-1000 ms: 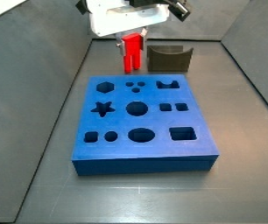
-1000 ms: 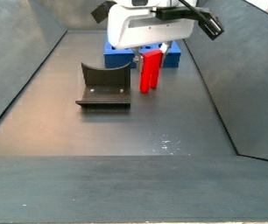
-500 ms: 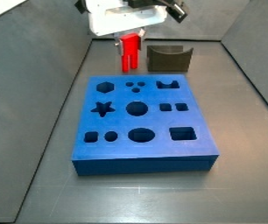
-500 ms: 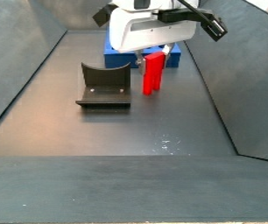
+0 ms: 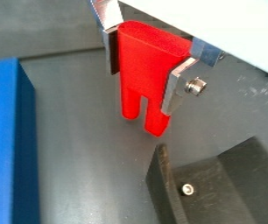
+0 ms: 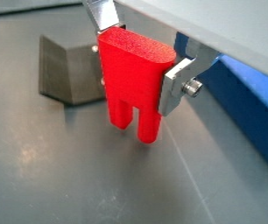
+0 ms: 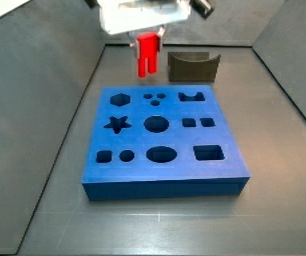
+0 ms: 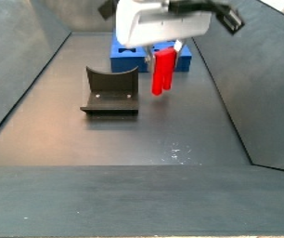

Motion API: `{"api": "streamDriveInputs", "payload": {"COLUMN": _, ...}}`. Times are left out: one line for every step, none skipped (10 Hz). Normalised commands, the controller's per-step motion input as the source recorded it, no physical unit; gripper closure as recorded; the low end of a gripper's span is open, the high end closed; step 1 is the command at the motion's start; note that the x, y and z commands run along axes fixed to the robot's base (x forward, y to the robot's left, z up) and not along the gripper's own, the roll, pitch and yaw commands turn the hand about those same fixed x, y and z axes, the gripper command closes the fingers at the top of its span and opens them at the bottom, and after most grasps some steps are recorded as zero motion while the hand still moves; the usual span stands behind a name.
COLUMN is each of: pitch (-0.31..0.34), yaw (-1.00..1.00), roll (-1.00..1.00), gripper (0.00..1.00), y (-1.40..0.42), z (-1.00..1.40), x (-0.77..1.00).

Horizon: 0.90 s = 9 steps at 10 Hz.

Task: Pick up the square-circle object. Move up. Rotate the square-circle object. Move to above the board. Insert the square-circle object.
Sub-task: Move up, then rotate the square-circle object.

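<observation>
The red square-circle object hangs upright off the floor, its grooved end pointing down. My gripper is shut on its upper part, silver fingers pressed on both sides. The blue board with shaped holes lies flat on the floor, just in front of the held piece in a side view.
A dark grey U-shaped holder stands on the floor beside the held piece. Sloped grey walls bound the bin on both sides.
The gripper has risen with the red piece; the piece hangs higher above the floor than a second ago.
</observation>
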Motion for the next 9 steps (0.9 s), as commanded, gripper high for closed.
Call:
{"api": "streamDriveInputs", "payload": {"pitch": 0.006, "yaw": 0.03, "roll": 0.0, "gripper": 1.0, "y": -0.02, "z": 0.58, "x": 0.01}}
{"api": "streamDriveInputs", "payload": {"pitch": 0.018, "yaw": 0.02, "roll": 0.01, "gripper": 1.0, "y": -0.01, "z": 0.37, "x": 0.0}}
{"api": "streamDriveInputs", "payload": {"pitch": 0.023, "yaw": 0.02, "roll": 0.01, "gripper": 1.0, "y": -0.01, "z": 0.25, "x": -0.01}}
{"api": "streamDriveInputs", "payload": {"pitch": 0.0, "yaw": 0.0, "roll": 0.0, "gripper": 1.0, "y": 0.17, "z": 1.0, "x": -0.32}}
{"api": "streamDriveInputs", "payload": {"pitch": 0.023, "yaw": 0.0, "roll": 0.0, "gripper": 1.0, "y": 0.18, "z": 1.0, "x": -0.35}}
{"api": "streamDriveInputs", "payload": {"pitch": -0.019, "yaw": -0.02, "roll": 0.01, "gripper": 1.0, "y": 0.15, "z": 1.0, "x": -0.32}}
{"api": "streamDriveInputs", "payload": {"pitch": -0.015, "yaw": -0.03, "roll": 0.01, "gripper": 1.0, "y": 0.13, "z": 1.0, "x": -0.28}}
{"api": "streamDriveInputs", "payload": {"pitch": 0.006, "yaw": -0.03, "roll": 0.02, "gripper": 1.0, "y": 0.12, "z": 1.0, "x": -0.23}}
{"api": "streamDriveInputs", "payload": {"pitch": 0.035, "yaw": -0.03, "roll": 0.03, "gripper": 1.0, "y": 0.11, "z": 1.0, "x": -0.2}}
